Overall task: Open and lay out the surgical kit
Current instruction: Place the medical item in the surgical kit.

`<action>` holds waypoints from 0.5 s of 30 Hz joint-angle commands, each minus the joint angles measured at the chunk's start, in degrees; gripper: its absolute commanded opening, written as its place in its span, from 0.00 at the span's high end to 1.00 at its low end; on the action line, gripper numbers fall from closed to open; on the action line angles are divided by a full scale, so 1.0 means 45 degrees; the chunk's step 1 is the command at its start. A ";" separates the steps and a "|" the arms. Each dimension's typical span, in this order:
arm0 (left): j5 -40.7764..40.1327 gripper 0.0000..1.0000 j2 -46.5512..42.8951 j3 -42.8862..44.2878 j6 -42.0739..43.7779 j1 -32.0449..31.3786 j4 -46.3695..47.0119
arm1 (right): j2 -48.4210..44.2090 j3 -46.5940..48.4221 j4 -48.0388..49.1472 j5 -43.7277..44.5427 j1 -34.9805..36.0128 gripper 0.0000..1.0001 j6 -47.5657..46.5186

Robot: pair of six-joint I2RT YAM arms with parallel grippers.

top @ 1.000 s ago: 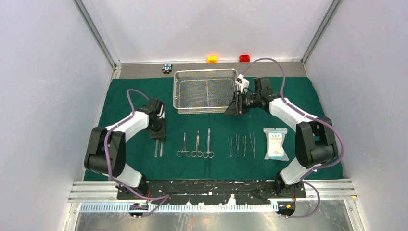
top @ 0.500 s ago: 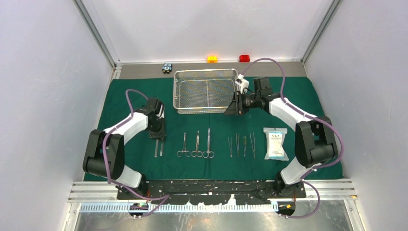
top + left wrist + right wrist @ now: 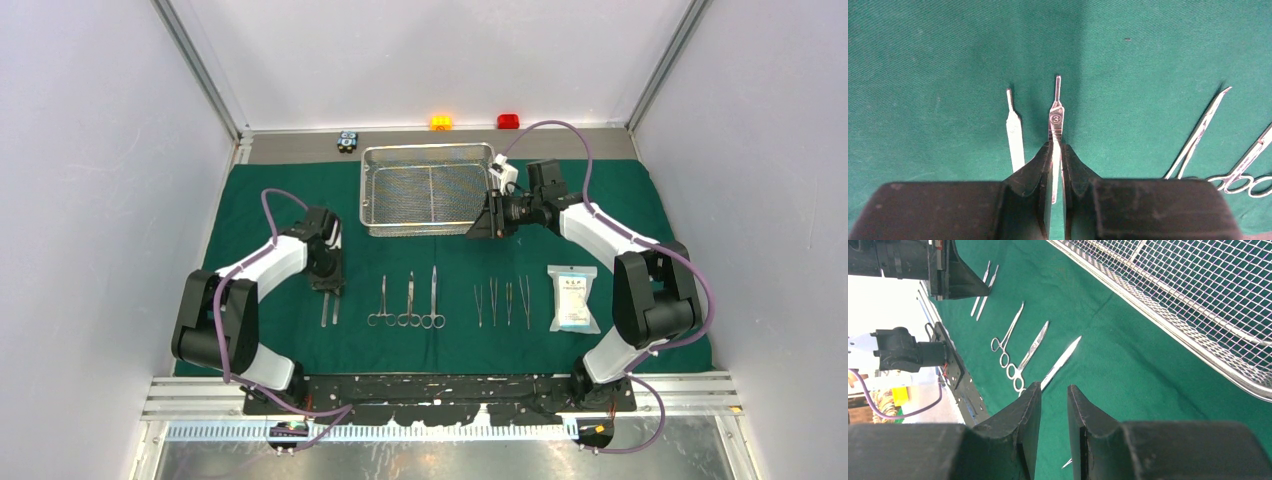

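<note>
The dark green cloth [image 3: 270,190] lies spread flat, with the wire-mesh tray [image 3: 425,150] at its back. In a row near the front lie two flat steel handles [image 3: 329,308], scissors and forceps [image 3: 409,302], tweezers [image 3: 502,303] and the white-blue packet [image 3: 574,298]. My left gripper [image 3: 1057,145] is low on the cloth, shut on the steel handle marked 3 [image 3: 1056,119]. The other handle [image 3: 1014,135] lies just left of it. My right gripper [image 3: 1054,387] hovers open and holds nothing, by the tray's [image 3: 1148,310] front right corner.
Small orange [image 3: 440,122], red [image 3: 508,121] and black-blue [image 3: 347,140] blocks sit on the bare strip behind the cloth. Grey walls close in the left, right and back sides. The arm bases stand along the near edge.
The left jaws have narrowed a little around the marked handle. Neither arm has visibly shifted, and the laid-out instruments are where they were.
</note>
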 commanded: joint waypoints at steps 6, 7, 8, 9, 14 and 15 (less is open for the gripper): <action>0.0341 0.91 -0.0137 -0.0027 -0.0136 0.0060 0.0091 | -0.0067 0.0023 0.0368 -0.0113 -0.0095 0.69 -0.0141; 0.0375 0.91 -0.0154 -0.0045 -0.0156 0.0060 0.0078 | -0.0023 0.0029 0.0367 -0.0122 -0.0093 0.69 -0.0130; 0.0404 0.91 -0.0184 -0.0050 -0.0178 0.0060 0.0059 | -0.0003 0.0030 0.0370 -0.0113 -0.0094 0.69 -0.0131; 0.0400 0.91 -0.0202 -0.0041 -0.0193 0.0060 0.0016 | 0.0024 0.0040 0.0358 -0.0125 -0.0095 0.69 -0.0129; 0.0477 0.92 -0.0238 -0.0050 -0.0276 0.0065 -0.0102 | 0.0039 0.0047 0.0337 -0.0110 -0.0094 0.69 -0.0143; 0.0480 0.92 -0.0248 -0.0050 -0.0293 0.0078 -0.0127 | 0.0010 0.0049 0.0327 -0.0095 -0.0108 0.69 -0.0140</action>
